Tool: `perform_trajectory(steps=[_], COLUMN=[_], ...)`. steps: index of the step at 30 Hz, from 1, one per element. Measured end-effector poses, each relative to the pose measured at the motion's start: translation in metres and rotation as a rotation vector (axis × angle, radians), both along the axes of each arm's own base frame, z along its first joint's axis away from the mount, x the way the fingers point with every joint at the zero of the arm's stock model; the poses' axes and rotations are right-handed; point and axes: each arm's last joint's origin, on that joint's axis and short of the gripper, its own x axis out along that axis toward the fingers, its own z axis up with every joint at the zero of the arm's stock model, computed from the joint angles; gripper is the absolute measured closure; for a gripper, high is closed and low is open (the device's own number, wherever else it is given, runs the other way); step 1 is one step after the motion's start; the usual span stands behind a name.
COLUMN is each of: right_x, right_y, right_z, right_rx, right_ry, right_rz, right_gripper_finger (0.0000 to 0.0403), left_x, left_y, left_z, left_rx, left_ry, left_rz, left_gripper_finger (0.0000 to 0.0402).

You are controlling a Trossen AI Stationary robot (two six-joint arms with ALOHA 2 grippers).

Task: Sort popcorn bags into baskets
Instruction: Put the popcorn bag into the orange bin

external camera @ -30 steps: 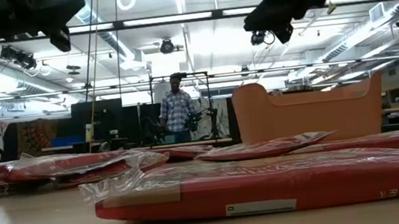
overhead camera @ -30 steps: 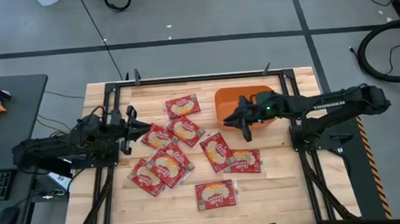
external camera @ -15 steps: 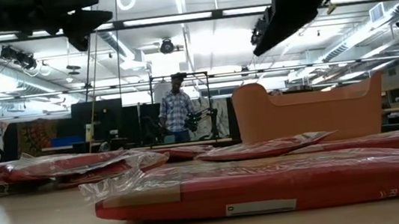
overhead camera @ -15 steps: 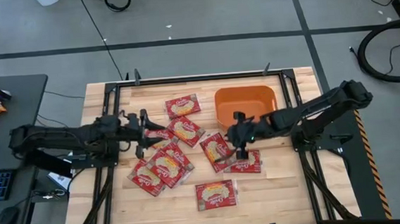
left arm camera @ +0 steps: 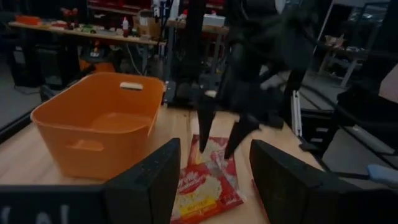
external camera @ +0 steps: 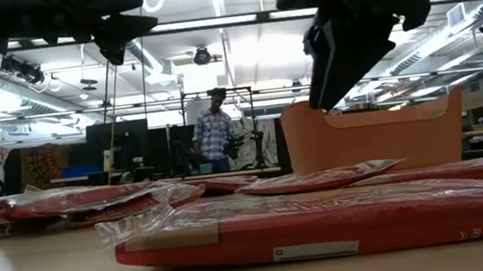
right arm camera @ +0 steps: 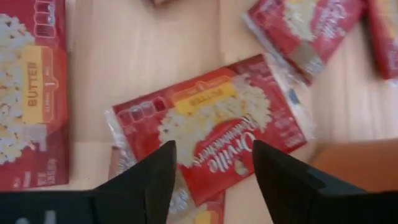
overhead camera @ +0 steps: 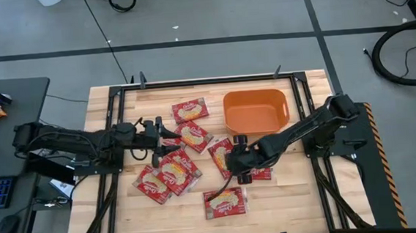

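Several red popcorn bags lie flat on the wooden table, among them one at the centre (overhead camera: 221, 151), one at the far side (overhead camera: 190, 110) and one near the front edge (overhead camera: 224, 202). The orange basket (overhead camera: 256, 112) stands at the far right and holds nothing that I can see. My right gripper (overhead camera: 235, 164) is open and points down over the centre bag (right arm camera: 211, 134), above it. My left gripper (overhead camera: 168, 134) is open and empty, held level above the left bags, pointing toward the basket (left arm camera: 93, 124).
A metal frame runs round the table's edges. The bags lie close together and partly overlap left of centre (overhead camera: 176, 168). Bare wood shows along the near edge and at the near right (overhead camera: 294, 191). A person stands far behind the table (external camera: 214, 138).
My right gripper has come away from the basket toward the table's near-left, going down and tipping to point down over the centre bags. My left gripper has reached toward the table's right, over the left bags. No bag has moved.
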Motion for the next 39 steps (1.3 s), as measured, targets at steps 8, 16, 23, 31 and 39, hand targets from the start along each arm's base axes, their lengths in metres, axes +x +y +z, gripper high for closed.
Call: perform_trajectory(steps=[8, 16, 23, 31, 39], right_x=[0.019, 0.012, 0.012, 0.018, 0.017], right_y=[0.037, 0.068, 0.07, 0.067, 0.056], right_z=[-0.03, -0.058, -0.07, -0.077, -0.085], right_rx=[-0.042, -0.226, -0.266, -0.275, -0.295], right_ry=[-0.005, -0.01, 0.011, 0.0, 0.033], right_rz=[0.088, 0.126, 0.13, 0.128, 0.104], right_gripper_finger=[0.0174, 0.0176, 0.0176, 0.0176, 0.018], left_x=[0.0, 0.0, 0.0, 0.0, 0.0], left_y=[0.001, 0.002, 0.003, 0.003, 0.002], left_z=[0.001, 0.001, 0.001, 0.001, 0.001], left_rx=[0.021, 0.029, 0.029, 0.03, 0.03], left_ry=[-0.012, -0.009, -0.013, -0.016, -0.014], left_rz=[0.043, 0.078, 0.078, 0.078, 0.077], left_gripper_finger=[0.0203, 0.0203, 0.0203, 0.0203, 0.0203])
